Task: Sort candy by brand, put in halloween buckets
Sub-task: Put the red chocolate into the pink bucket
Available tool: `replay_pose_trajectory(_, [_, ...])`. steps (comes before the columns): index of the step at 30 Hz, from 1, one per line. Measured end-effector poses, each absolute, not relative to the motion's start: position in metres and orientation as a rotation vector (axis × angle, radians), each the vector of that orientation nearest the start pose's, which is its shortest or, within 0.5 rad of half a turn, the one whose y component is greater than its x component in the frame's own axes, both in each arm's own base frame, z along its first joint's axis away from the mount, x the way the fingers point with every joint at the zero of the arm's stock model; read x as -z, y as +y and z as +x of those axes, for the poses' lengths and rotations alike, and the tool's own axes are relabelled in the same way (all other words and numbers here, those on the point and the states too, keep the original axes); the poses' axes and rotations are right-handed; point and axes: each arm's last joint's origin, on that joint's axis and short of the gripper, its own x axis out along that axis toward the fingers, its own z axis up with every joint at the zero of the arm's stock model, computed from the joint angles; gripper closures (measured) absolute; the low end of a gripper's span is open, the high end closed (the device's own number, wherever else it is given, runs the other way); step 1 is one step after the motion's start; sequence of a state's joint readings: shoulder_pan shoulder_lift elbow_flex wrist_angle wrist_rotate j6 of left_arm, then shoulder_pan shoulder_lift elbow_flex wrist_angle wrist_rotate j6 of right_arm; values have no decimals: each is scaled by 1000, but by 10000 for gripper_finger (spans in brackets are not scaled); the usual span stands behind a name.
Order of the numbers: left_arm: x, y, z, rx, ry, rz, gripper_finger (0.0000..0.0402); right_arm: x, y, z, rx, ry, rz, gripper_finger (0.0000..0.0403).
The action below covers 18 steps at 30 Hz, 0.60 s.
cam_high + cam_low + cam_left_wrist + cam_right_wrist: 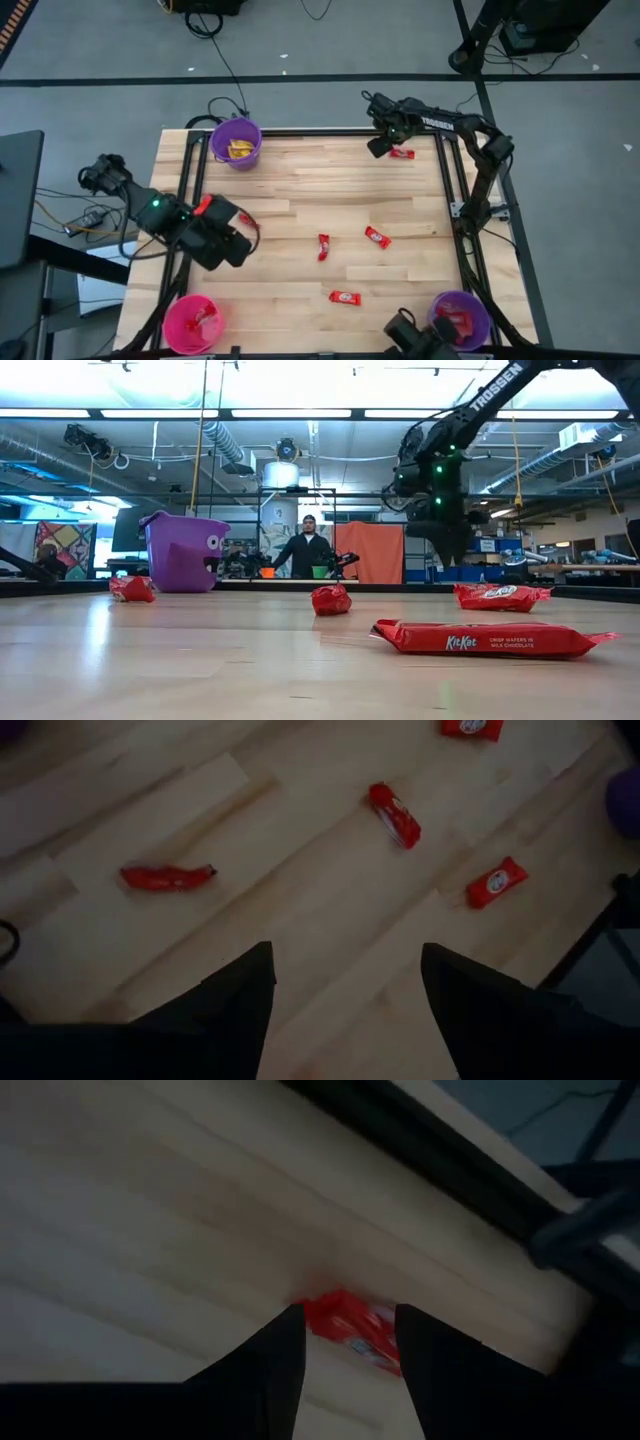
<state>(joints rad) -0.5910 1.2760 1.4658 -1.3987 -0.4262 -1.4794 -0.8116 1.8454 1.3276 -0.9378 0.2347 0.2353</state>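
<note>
Five red bars lie loose on the table (300,190). Our right gripper (345,1345) is still above the table near the far right corner with its fingers (265,1365) part open over one bar (350,1325), not yet pinching it. That bar sits close to the table's edge rail (450,1170), so a closing finger could catch the rail or nudge the flat wrapper out sideways. A thin wrapper may also slip if we nip only its end. Our left gripper (345,1000) hangs spread and empty over the left side, near another bar (167,877). The pails stand well apart: purple (236,142) far left, pink (190,322) near left, purple (460,318) near right, so the carry is long and a weak grip could drop the bar.
</note>
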Motion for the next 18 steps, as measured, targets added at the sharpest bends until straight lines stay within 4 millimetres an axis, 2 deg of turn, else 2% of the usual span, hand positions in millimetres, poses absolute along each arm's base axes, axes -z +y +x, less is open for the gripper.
replay_pose_trajectory(7, [-375, -91, 185, -581, 901, -669, 147, -208, -259, 235, 779, 1486, 362, 236])
replay_pose_trajectory(13, [-375, -77, 190, -581, 920, -607, 147, -203, -257, 231, 616, 1581, 303, 236])
replay_pose_trajectory(18, [-375, -68, 194, -577, 939, -568, 147, -194, -238, 242, 507, 1746, 201, 236])
